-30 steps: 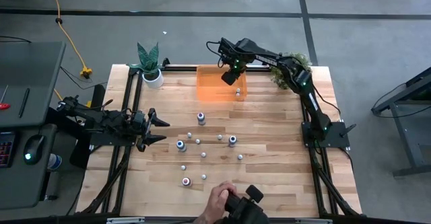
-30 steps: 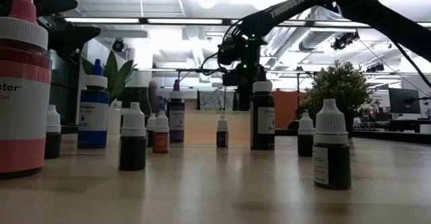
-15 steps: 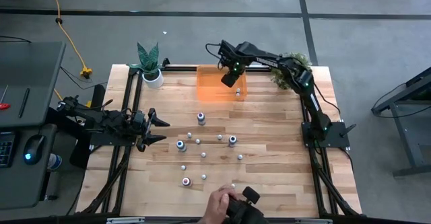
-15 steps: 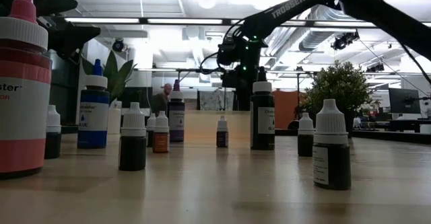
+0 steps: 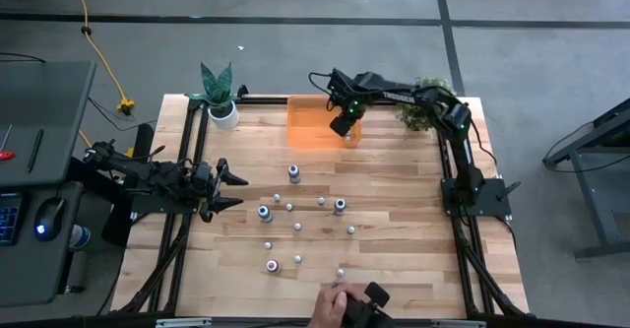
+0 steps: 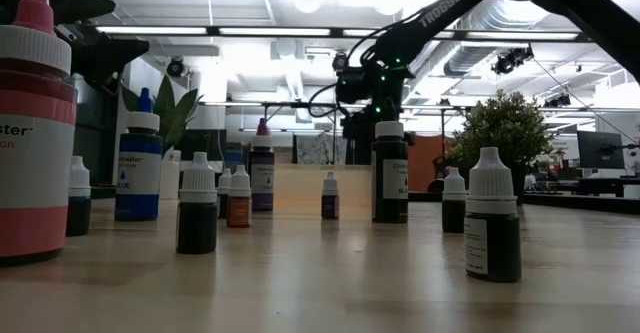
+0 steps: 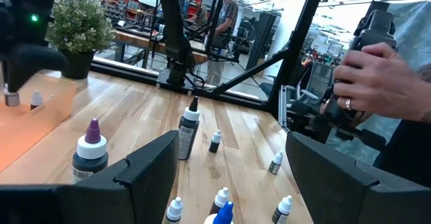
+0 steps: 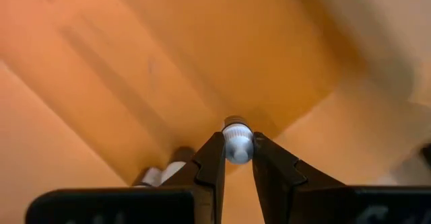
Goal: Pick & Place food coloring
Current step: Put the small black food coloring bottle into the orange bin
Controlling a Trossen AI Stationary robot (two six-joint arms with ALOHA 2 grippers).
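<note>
While reaching over the orange bin (image 5: 313,131), right gripper (image 8: 237,158) jaws clamp a small bottle (image 8: 237,145), left gripper (image 5: 232,190) jaws apart.

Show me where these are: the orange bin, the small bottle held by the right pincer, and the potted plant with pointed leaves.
orange bin (image 5: 310,126): high view, on its bare floor.
small bottle (image 8: 237,145): right wrist view, on its pale cap.
potted plant (image 5: 219,84): high view, on its leaves.
</note>
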